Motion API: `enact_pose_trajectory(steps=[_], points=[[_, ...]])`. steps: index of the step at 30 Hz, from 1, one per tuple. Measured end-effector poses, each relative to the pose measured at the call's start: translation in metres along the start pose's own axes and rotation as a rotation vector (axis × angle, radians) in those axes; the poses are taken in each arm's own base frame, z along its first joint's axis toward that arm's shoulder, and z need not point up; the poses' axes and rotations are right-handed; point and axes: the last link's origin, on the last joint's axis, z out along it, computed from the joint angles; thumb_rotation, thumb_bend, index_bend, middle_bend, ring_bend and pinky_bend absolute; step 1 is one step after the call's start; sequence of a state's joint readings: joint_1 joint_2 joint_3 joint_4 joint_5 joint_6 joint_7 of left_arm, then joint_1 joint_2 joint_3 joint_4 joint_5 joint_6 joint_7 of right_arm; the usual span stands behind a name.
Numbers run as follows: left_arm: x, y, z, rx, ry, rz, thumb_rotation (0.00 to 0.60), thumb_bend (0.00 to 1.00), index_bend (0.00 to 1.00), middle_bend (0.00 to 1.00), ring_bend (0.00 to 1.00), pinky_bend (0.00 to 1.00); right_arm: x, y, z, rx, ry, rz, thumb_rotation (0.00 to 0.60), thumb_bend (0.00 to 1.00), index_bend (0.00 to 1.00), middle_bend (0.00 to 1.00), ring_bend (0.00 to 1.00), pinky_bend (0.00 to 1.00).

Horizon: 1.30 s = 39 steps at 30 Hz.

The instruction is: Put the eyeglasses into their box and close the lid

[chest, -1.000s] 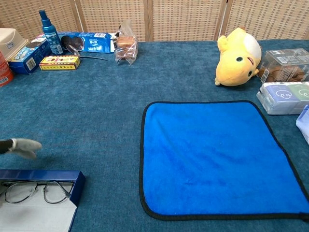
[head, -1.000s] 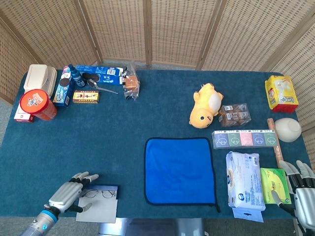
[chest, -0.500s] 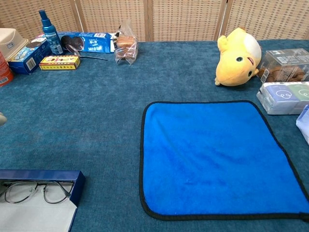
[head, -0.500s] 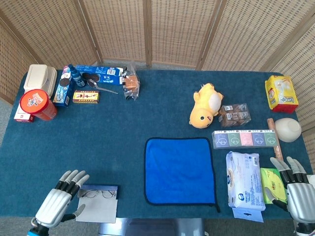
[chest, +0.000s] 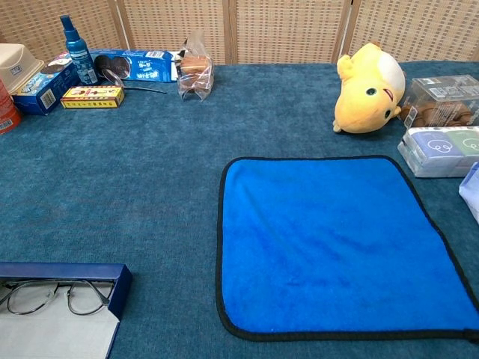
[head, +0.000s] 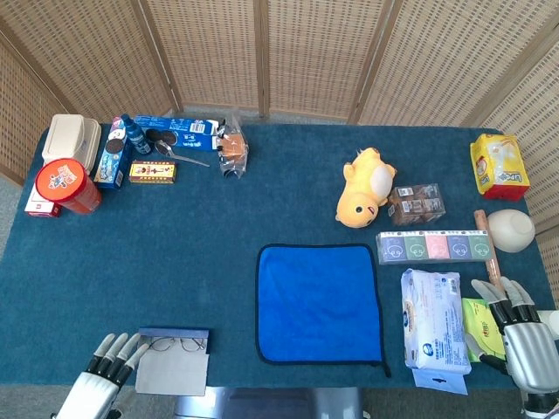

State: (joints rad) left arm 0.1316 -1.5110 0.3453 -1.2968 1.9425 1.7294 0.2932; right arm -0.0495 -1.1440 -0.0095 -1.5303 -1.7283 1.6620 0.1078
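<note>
A wicker screen (head: 262,52) is seen behind a table covered in dark teal cloth (head: 192,262), with a blue towel (head: 319,301) spread near its middle. At the near left edge the box (head: 173,358) lies open, its lid not yet closed, and the eyeglasses (chest: 56,295) are seen resting inside it against the blue wall.

The left hand (head: 103,380) is held empty with fingers spread, just left of the box and apart from it. The right hand (head: 517,336) is also empty and spread, far off at the right edge.

A risk is judged: if the lid is folded carelessly, the thin frames may be pinched or the light box pushed off the table edge.
</note>
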Motion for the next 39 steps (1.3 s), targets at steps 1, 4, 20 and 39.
enact_pose_trajectory(steps=[1,4,20,39], points=[[-0.002,0.000,-0.002,-0.003,0.006,0.013,0.596,0.31,0.00,0.00,0.00,0.00,0.000,0.001,0.000,0.003,-0.001,0.001,0.599,0.28,0.12,0.18,0.07,0.11],[-0.009,0.000,-0.009,-0.012,0.024,0.051,0.599,0.31,0.00,0.00,0.00,0.00,0.000,0.002,0.000,0.017,-0.003,0.005,0.600,0.28,0.12,0.18,0.07,0.11],[-0.033,0.001,-0.021,-0.042,0.029,0.169,0.600,0.31,0.00,0.00,0.00,0.00,0.012,0.003,-0.006,0.079,0.009,0.017,0.599,0.28,0.12,0.18,0.07,0.11],[-0.046,0.011,-0.018,-0.039,-0.014,0.232,0.600,0.31,0.00,0.00,0.00,0.00,0.023,0.009,-0.015,0.086,0.043,0.027,0.600,0.28,0.12,0.18,0.07,0.11]])
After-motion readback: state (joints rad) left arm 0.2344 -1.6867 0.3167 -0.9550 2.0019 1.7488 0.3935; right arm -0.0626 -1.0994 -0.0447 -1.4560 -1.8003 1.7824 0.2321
